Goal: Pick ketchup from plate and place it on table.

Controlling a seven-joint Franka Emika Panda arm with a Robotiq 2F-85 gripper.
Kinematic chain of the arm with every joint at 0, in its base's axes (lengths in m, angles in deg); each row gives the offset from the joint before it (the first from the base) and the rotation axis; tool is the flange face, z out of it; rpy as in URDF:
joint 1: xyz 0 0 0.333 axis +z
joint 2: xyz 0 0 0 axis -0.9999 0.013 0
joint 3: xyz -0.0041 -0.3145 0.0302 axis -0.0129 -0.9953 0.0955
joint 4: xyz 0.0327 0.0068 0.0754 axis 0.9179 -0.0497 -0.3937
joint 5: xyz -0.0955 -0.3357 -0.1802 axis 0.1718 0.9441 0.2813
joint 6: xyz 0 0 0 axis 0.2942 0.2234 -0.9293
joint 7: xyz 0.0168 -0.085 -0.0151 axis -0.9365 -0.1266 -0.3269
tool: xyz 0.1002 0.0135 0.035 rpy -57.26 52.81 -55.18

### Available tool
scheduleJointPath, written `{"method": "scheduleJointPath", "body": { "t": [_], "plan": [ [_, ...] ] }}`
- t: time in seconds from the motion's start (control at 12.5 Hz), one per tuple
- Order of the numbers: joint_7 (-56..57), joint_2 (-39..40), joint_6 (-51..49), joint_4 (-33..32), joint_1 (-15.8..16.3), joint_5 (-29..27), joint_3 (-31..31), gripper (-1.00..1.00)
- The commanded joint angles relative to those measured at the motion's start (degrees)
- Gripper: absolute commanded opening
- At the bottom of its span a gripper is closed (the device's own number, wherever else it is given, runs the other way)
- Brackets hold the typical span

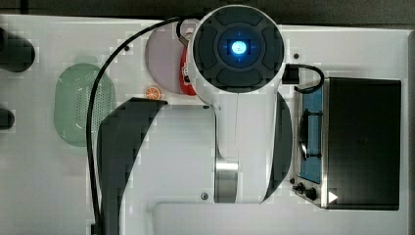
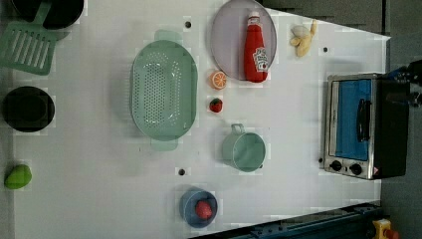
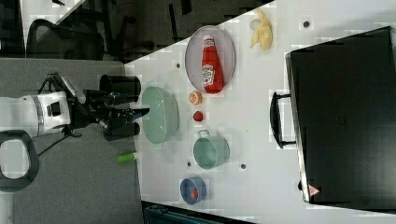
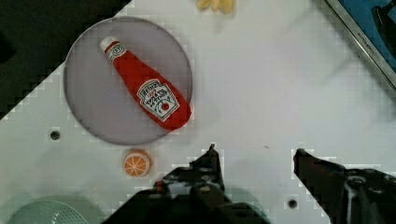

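Red ketchup [image 2: 256,50] lies flat on the plate [image 2: 226,37] near a far edge of the table [image 2: 99,199] in the left view, its base over the plate's rim. Beside this rim, in the right view, sits an orange slice [image 3: 195,97]. In the wrist view the gripper [image 4: 254,156] hangs open (holding nothing) above the table, with the ketchup in view.
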Motion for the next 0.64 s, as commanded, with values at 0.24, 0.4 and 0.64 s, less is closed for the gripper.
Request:
{"method": "scheduleJointPath", "body": {
  "t": [0.24, 0.4, 0.64],
  "plan": [
    [-1.67, -10.28, -8.19, -7.08, -5.81, -1.63, 2.2, 0.99],
    [-1.45, -8.76, -5.53, -7.03, -5.74, -1.64, 2.73, 1.0],
    [-1.03, -4.73, -2.16, -6.96, -5.58, -1.64, 4.24, 1.0]
  ]
}}
